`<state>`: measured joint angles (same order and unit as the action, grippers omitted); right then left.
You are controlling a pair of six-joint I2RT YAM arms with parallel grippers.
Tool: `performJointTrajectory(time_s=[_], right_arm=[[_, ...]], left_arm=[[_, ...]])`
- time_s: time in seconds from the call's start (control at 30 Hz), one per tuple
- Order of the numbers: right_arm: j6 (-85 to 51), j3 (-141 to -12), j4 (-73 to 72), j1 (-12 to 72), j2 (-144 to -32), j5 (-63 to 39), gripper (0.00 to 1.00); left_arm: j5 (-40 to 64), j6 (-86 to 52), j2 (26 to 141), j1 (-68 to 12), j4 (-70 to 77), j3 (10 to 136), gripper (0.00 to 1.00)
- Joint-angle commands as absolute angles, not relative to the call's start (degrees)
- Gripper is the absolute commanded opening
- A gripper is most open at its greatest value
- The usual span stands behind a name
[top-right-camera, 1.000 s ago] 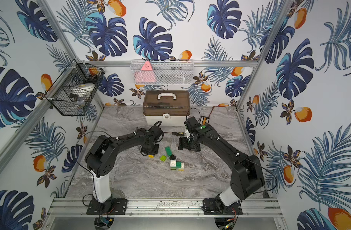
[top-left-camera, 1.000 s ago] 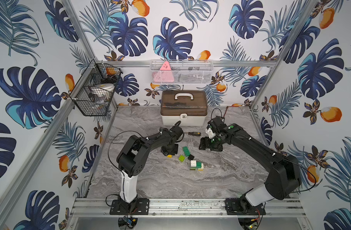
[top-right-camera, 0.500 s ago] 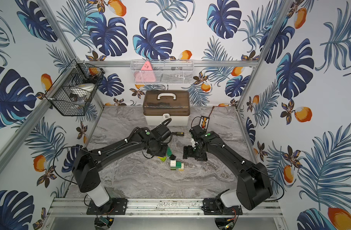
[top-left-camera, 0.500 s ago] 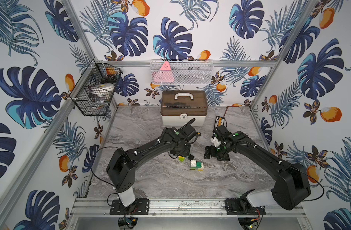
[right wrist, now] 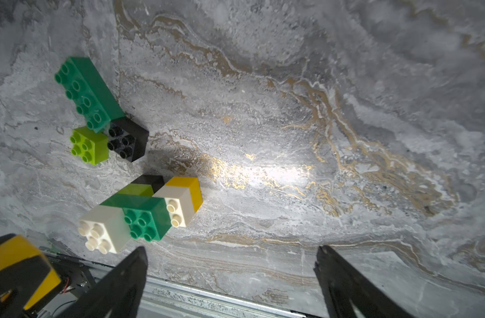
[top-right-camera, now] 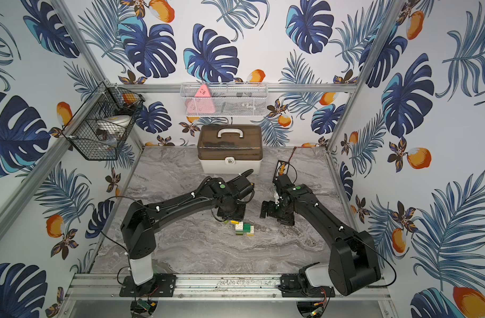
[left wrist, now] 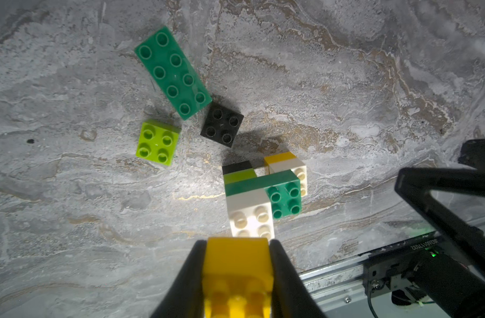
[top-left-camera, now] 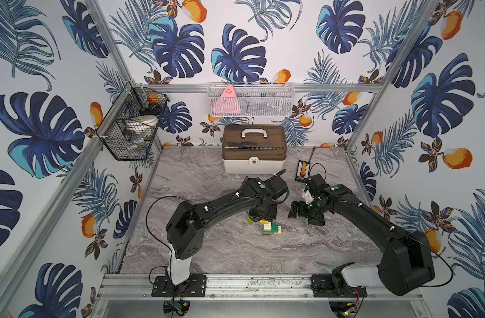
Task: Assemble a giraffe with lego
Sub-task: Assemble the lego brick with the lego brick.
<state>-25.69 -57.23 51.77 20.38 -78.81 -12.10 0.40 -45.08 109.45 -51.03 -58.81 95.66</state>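
I count four singles and one joined figure (left wrist: pixel 260 190).
One long green brick (left wrist: pixel 172 73), one lime brick (left wrist: pixel 158 143), one black brick (left wrist: pixel 222 125), one yellow brick (left wrist: pixel 237 264); the figure shows six pieces.

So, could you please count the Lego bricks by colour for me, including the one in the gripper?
Green bricks: 2, one loose, one joined
Lime bricks: 2, one loose, one joined
Black bricks: 2, one loose, one joined
White bricks: 2, both joined
Yellow bricks: 2, one joined, one held in the left gripper
Total: 10

Robot lab cell, aluminium frame (top-left-camera: pixel 263 283), leaf-print walls (top-left-camera: pixel 235 57), marble tabletop (top-left-camera: pixel 235 253)
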Motion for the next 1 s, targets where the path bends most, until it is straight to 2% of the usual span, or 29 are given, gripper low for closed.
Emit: performJointTrajectory(time_s=[0.0,0.97], right_arm=[[-25.3,-57.3,51.1,19.9,-78.3,-11.8,0.97],[-24.8,-56.2,50.4,17.3,-76.6,-12.1,0.98]], left_arm=[[0.1,-46.8,110.6,-51.5,-59.9,96.9,0.25],[-0.5,-48.0,114.5,-53.1,-61.6,99.0,0.26]])
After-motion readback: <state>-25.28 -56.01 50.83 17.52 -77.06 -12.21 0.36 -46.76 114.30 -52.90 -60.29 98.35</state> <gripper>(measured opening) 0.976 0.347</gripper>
